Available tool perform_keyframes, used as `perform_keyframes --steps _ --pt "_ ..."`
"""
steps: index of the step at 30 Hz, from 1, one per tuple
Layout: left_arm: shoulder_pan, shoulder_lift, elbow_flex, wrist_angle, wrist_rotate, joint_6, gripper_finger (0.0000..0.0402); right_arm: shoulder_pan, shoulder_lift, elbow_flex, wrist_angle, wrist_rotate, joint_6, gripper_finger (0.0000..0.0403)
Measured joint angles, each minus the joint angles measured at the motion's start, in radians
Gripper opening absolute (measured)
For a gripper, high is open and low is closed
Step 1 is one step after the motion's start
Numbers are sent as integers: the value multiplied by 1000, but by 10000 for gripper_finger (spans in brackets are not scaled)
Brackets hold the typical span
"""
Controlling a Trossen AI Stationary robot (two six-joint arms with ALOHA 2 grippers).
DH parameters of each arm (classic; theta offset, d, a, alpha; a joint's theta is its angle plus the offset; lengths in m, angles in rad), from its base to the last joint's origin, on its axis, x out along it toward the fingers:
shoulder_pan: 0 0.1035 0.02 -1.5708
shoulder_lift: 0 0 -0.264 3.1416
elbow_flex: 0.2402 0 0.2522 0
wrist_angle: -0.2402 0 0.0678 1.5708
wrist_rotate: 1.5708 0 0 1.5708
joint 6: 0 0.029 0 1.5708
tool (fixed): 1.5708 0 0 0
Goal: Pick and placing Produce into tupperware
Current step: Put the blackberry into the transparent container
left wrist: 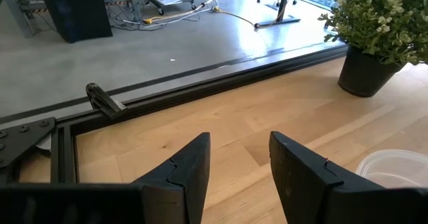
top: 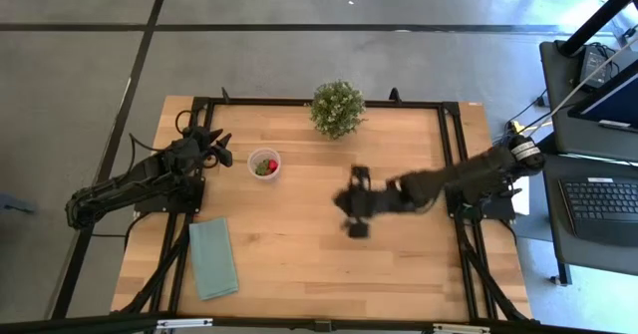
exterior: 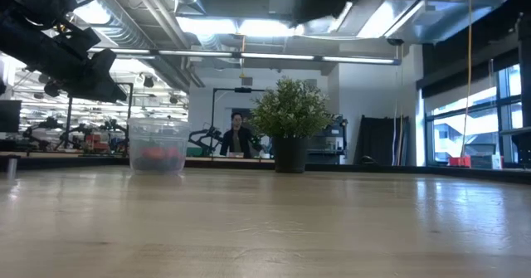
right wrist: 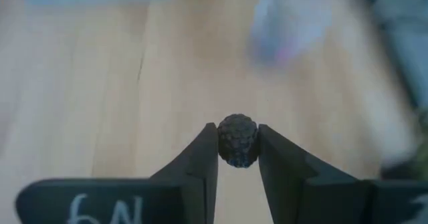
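Your right gripper (right wrist: 237,158) is clamped on a dark, bumpy berry (right wrist: 237,148), the little fruit pinched squarely between the two fingertips. From above you can see that right gripper (top: 355,214) hanging over the open middle of the wooden table (top: 299,264), a little toward the right edge, with bare planks under it. In the low view only a dark blur of it shows at the ceiling line, well clear of the surface.

Your tupperware (top: 264,164), a small round clear cup with a pale rim, sits on the left half of the table, closer to the far edge than the near one. Inside it you've got red strawberry-like pieces (top: 267,166) and something green. At table height the cup (exterior: 158,151) stands upright with red showing through its wall.

Your left gripper (top: 221,147) waits beside the far-left corner, just left of the cup, and its fingers (left wrist: 185,176) are spread apart with nothing between them. Its wrist camera catches the cup's rim (left wrist: 394,167) off to one side.

The potted plant (top: 337,108) stands at the middle of the far edge. A teal cloth (top: 213,258) lies flat near the near-left corner. Beyond the table, a person (exterior: 237,134) is visible in the room.
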Motion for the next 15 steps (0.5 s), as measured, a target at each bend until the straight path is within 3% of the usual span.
perform_keyframes --steps 8,15 --pt "0 0 0 0 0 0 145 -190 10 124 558 -33 -126 89" --pt "0 0 0 -4 0 0 145 -292 187 350 594 -197 -126 89"
